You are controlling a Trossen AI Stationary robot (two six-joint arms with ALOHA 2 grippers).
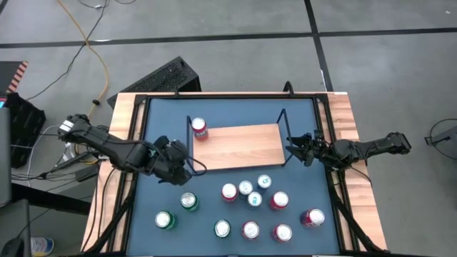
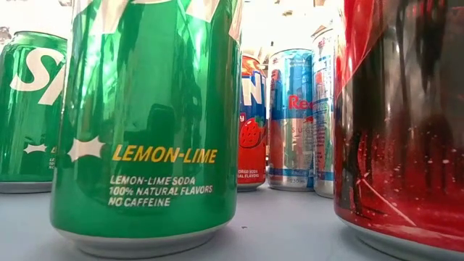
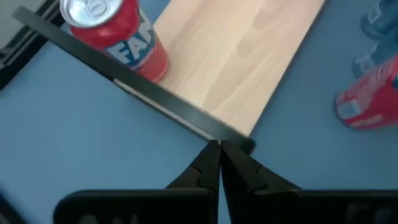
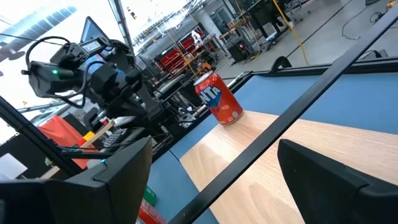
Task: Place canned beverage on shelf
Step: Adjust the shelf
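The shelf (image 1: 243, 146) is a light-wood board with black wire end frames, lying mid-table. A red soda can (image 1: 199, 129) stands upright on its bottom at the board's far left corner; it also shows in the left wrist view (image 3: 118, 34) and the right wrist view (image 4: 219, 98). My left gripper (image 1: 191, 169) is shut, with its tips (image 3: 219, 148) at the shelf's near left corner. My right gripper (image 1: 291, 148) is open at the shelf's right end. Its fingers (image 4: 118, 180) stand on either side of the right frame's wire (image 4: 267, 143), apart from it. My left gripper's shut fingertips (image 3: 211, 155) come slanting steeply down from the table's left and stand right at the left end frame's black bar (image 3: 233, 138), at the board's near corner. I cannot tell whether they touch it.
Several cans stand on the blue tabletop (image 1: 164, 121) near of the shelf: green ones (image 1: 188, 201) at the left, red and silver-blue ones (image 1: 255, 193) in the middle and right. In the low view a green lemon-lime can (image 2: 145, 123) and a red can (image 2: 402, 116) stand close.
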